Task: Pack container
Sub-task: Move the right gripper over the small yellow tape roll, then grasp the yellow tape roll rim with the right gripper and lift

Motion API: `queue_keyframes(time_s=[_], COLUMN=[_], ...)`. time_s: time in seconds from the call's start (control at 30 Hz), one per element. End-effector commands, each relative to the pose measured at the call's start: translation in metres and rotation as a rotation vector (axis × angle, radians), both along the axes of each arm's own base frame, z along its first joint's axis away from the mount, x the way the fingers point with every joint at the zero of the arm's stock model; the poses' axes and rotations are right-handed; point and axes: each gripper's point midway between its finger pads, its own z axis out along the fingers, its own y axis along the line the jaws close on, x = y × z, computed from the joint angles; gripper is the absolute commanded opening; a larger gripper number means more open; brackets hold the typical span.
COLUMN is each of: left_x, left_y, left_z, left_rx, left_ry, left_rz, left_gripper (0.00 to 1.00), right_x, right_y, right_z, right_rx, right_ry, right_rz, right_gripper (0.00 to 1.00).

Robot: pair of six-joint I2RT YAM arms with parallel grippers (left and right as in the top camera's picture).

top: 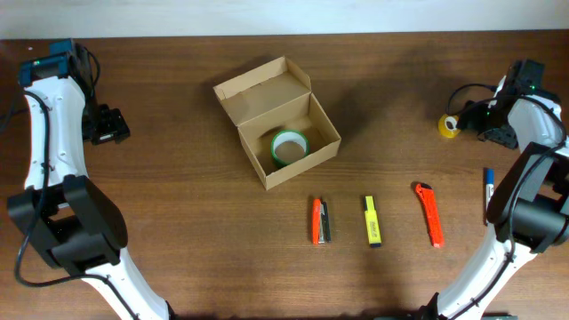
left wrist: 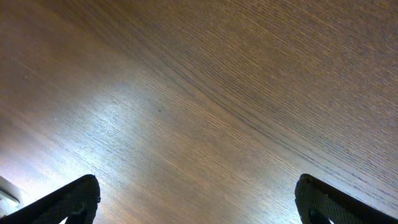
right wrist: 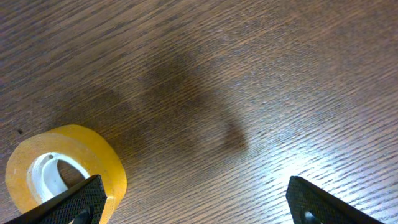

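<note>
Well, both claws hang released over the dark wooden table (left wrist: 205, 81): the left gripper (left wrist: 198, 199) above bare wood, the right gripper (right wrist: 193, 199) just beside a yellow roll of tape (right wrist: 102, 158). Mid-table sits the plain brown cardboard box (top: 302, 164), flap lid up, holding what seems a green tape roll (top: 288, 145).

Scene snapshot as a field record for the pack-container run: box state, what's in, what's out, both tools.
container: open, lid flap up, mid-table
inside: green tape roll
outside, in front of the box: orange pen, grey pen, yellow highlighter, orange cutter
outside, right edge: blue pen
outside, far right: yellow tape roll
left tool: open, empty
right tool: open, empty, yellow tape roll beside one finger, not gripped
</note>
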Motion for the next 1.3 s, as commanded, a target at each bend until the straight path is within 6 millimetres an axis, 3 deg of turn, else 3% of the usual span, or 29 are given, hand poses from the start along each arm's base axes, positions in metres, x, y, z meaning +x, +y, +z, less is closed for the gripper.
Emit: queue_keyframes(time_s=[0.0,0.57,0.97,1.07,1.27], left_x=[-0.002,-0.002,-0.002,-0.002,-0.002], left_y=[0.000,0.000,0.000,0.000,0.000], left_z=[-0.001,-0.001,-0.001,-0.001,-0.001], left_rx=[-0.005,-0.005,-0.005,-0.005,-0.005], left_ry=[0.005,0.005,0.005,0.005,0.005], left_rz=[-0.013,-0.013,-0.013,-0.013,-0.013], left_gripper=[1.00,1.00,1.00,1.00,1.00], right_x=[0.009,0.010,0.010,0.010,0.010], right_y=[0.013,0.019,0.039,0.039,0.039], right_z=[-0.004,-0.007,-0.035,-0.036,-0.036], right_rx=[0.005,0.006,0.028,0.028,0.028], right_ry=[0.004,0.011,0.069,0.068,0.066], right_rz=[0.055,0.066,0.104,0.105,0.104], right_gripper=[0.94,0.93,0.93,0.84,0.41])
